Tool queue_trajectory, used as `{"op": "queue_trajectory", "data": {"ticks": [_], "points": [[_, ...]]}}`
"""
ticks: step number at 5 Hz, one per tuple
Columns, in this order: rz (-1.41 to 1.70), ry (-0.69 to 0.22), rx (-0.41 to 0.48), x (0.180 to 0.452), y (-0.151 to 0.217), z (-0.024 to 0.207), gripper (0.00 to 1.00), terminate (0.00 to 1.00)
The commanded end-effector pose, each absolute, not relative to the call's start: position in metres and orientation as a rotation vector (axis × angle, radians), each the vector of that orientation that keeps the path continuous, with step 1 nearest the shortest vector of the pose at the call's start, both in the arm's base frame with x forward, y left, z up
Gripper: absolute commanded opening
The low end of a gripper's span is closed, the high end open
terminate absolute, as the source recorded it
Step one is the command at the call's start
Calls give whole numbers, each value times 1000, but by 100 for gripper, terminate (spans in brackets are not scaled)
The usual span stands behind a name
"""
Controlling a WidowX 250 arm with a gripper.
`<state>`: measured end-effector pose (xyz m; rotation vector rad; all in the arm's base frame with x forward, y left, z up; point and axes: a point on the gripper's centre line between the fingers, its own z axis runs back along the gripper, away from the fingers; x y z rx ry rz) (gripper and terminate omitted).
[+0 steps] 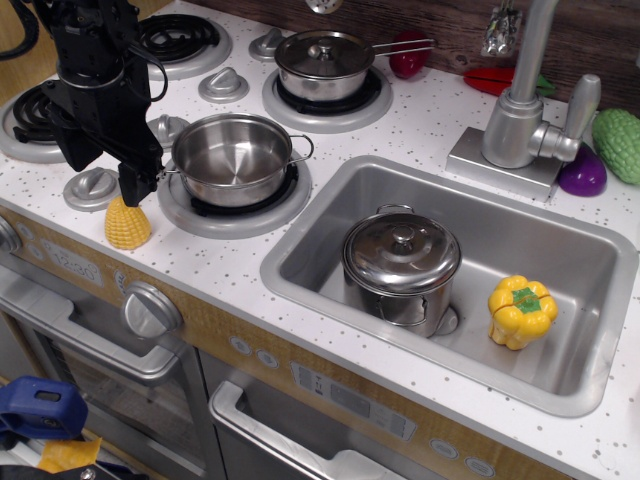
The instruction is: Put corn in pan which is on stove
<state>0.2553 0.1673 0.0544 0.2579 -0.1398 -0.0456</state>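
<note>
The yellow corn point(127, 224) stands upright on the white speckled stove point(300, 140) near its front edge, left of the front burner. The shiny steel pan point(232, 158) sits empty on that front burner, just right of the corn. My black gripper point(105, 175) hangs over the stove's left side with its jaws apart. Its right finger point(136, 180) ends right at the top of the corn, and the left finger point(76, 150) is off to the corn's left. The gripper holds nothing.
A lidded long-handled saucepan point(322, 62) sits on the back burner. In the sink point(330, 200) stand a lidded steel pot point(402, 264) and a yellow pepper point(521, 310). The faucet point(520, 110), a purple toy point(583, 172) and a green toy point(620, 142) are at the right.
</note>
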Motion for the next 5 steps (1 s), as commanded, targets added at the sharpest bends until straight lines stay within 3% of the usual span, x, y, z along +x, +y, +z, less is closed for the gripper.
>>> {"op": "queue_trajectory", "data": {"ticks": [1,4,5], "points": [[-46,-140,258,255,167,54,100,0],[-63,-154,209,261,179,25,100,0],[-57,-146,176,262,180,14,0,0]]}}
